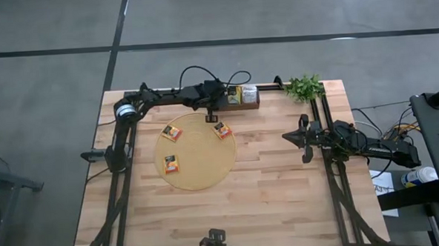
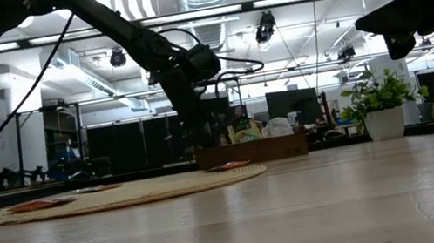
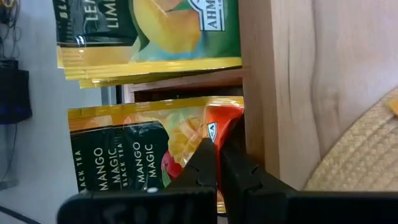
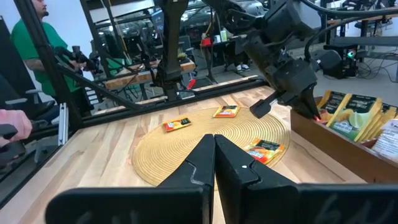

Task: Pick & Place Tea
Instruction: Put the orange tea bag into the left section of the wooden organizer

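Three orange tea sachets (image 1: pixel 172 132) (image 1: pixel 222 129) (image 1: pixel 171 164) lie flat on the round tan mat (image 1: pixel 199 176). The brown wooden tray (image 1: pixel 250 104) stands at the table's far edge, holding upright orange mango sachets (image 3: pixel 143 149) and green-yellow lemon sachets (image 3: pixel 149 37). My left gripper (image 3: pixel 217 152) is shut and slants down into the tray's left end (image 4: pixel 314 113), its tips at the front mango sachet, close to the tray's wall (image 3: pixel 261 93). My right gripper (image 1: pixel 287 137) waits shut at the table's right side, level and touching nothing. My left gripper's shut fingertips (image 3: pixel 205 155) stand at the edge of the front mango sachet (image 3: pixel 214 127), beside the tray's near wall. They come slanting down from the table's left. I cannot tell whether they touch or pinch the sachet, because the fingers hide the spot.
A potted green plant (image 1: pixel 305 86) stands right of the tray at the far edge. Bare wooden table (image 1: pixel 282 202) lies near and right of the mat. A person in a green shirt (image 4: pixel 28 43) is beyond the table's left edge.
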Robot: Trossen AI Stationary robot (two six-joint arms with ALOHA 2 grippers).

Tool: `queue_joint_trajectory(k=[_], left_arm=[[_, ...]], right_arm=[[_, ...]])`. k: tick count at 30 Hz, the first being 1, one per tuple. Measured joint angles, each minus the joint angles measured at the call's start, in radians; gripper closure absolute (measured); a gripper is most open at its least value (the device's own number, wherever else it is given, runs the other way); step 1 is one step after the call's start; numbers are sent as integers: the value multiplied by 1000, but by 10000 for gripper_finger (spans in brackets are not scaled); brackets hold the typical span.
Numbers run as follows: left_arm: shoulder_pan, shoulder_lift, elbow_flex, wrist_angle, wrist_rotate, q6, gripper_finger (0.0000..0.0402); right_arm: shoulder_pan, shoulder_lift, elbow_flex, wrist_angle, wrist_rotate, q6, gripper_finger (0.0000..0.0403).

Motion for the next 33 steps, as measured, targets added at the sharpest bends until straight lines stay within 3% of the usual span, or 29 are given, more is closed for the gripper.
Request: queue_joint_trajectory(k=[19, 33], left_arm=[[56, 46, -6, 111, -12, -7, 400], [55, 50, 78, 54, 6, -71, 326]], right_arm=[[0, -1, 0, 0, 0, 0, 394], [0, -1, 0, 0, 0, 0, 394]])
